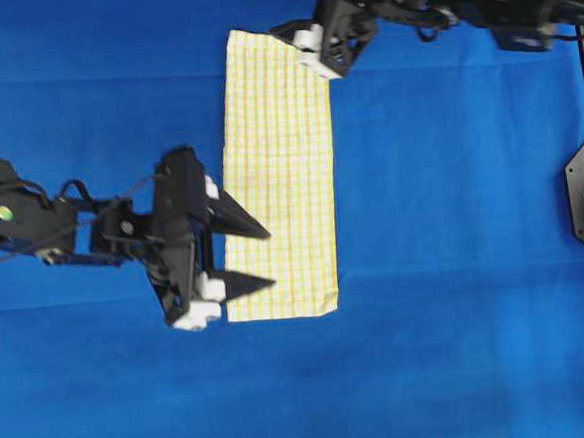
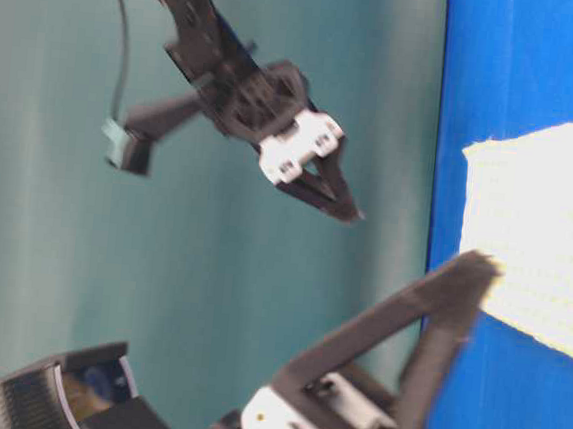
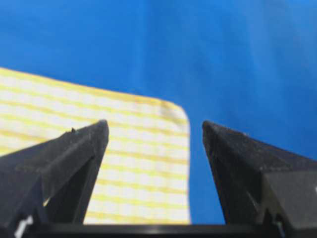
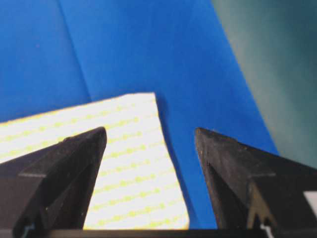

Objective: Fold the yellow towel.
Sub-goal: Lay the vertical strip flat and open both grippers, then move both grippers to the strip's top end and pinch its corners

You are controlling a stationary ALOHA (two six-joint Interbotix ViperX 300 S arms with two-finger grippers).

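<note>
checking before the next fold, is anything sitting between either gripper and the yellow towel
Nothing visible does. The yellow towel lies alone on the blue table cover. The left gripper has open jaws at its lower left edge, and the right gripper has open jaws at its upper right corner.

Desk (image 1: 449, 168): covered edge to edge in bright blue cloth, faint creases showing.
On it: the yellow towel (image 1: 277, 180), a long narrow checked rectangle lying flat, near the middle.
</note>
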